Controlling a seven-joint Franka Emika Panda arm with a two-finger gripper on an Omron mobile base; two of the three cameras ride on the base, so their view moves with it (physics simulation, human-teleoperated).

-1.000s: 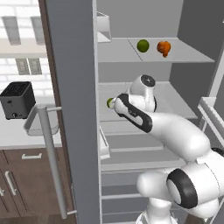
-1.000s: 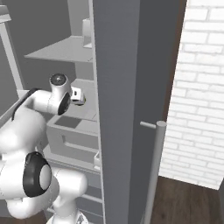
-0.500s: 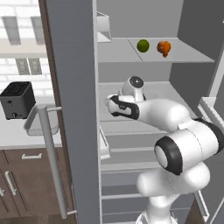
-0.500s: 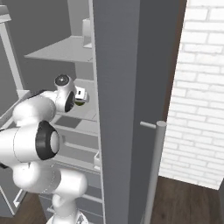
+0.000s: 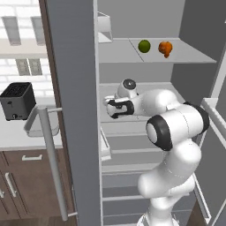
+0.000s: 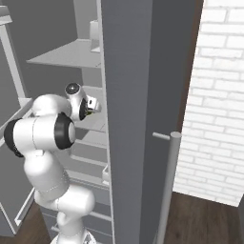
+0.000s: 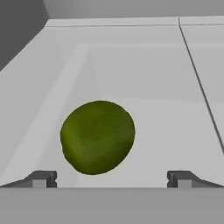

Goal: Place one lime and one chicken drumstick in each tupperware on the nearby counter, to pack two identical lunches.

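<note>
In the hand view a green lime lies on the white fridge shelf just ahead of my gripper, between its open fingertips and a little left of centre. Nothing is held. From the left base view my gripper reaches to the left end of the middle shelf, just right of the fridge door's edge. A second lime and an orange-brown chicken drumstick rest on the upper shelf. A grey tupperware stands on the counter to the left.
The open fridge door, with its long bar handle, stands between the shelves and the counter. A black toaster sits on the counter. In the right base view a white brick wall is to the right.
The arm has folded up and its hand has swung left along the middle shelf toward the lime. The jaws stayed open.
</note>
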